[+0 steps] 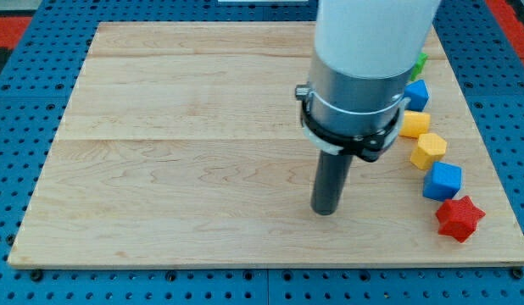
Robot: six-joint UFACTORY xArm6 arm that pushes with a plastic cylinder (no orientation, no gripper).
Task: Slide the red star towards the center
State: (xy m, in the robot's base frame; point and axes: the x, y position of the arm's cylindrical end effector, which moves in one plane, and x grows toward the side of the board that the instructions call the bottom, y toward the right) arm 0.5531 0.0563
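You will find most of the desk (177,152) bare wood on its left side. My tip (326,212) rests on the wood right of the middle, nearer the desk's bottom edge. This tool is a plain rod — it grasps nothing. Along the desk's right edge runs a line of blocks: a green block (421,61), half hidden, a blue block (416,94), a yellow block (414,124), a yellow cube-like block (429,150), a blue cube (442,180) — and the red star (459,218) lies near the bottom right corner, well apart from my tip.

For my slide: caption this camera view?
My tip rests on the wooden board, left of the red star block.
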